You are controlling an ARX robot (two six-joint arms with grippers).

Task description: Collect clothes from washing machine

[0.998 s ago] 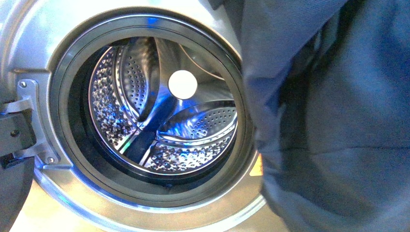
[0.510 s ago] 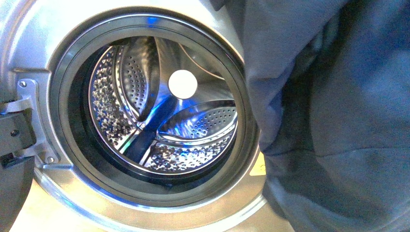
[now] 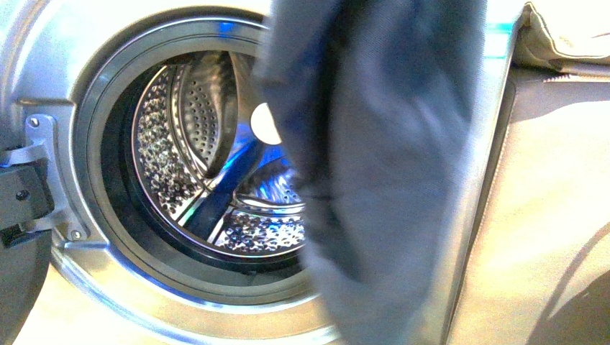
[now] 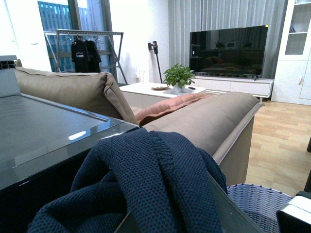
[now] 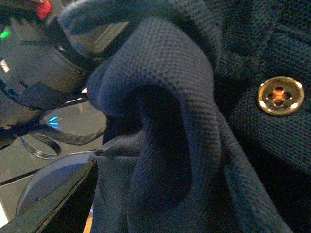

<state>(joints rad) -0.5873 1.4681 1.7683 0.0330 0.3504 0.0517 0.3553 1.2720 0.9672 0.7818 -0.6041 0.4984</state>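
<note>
Hanging in front of the washing machine (image 3: pixel 43 50), the clothes (image 3: pixel 381 165) are shown in the front view as a dark blue-grey sheet, much blurred. The right part of the round opening is covered by it, and the lower edge of the picture is reached. The garment is outside the perforated drum (image 3: pixel 180 144), whose left part is seen beside the cloth. A door hinge (image 3: pixel 36 180) is fixed to the left of the opening, and a beige sofa (image 3: pixel 554 215) stands just beside the machine on the right.

In the left wrist view the navy knit is heaped in the foreground, next to the dark glossy top of the machine. Behind it the sofa is seen, and a woven basket (image 4: pixel 257 204) stands on the floor near the sofa's end. Further back a television (image 4: pixel 228 46), a green plant (image 4: pixel 179 75) and a clothes rack (image 4: pixel 90 46) are placed. The left gripper is covered by the cloth; a grey slanted edge low in this view is possibly one finger, so its opening cannot be told.

In the right wrist view nearly everything is filled by folded fabric, on which a gold button (image 5: pixel 280 95) is sewn. A dark arm part (image 5: pixel 43 58) with a green and a red light is seen beside the cloth. The right gripper is hidden as well, and its grip cannot be told.
</note>
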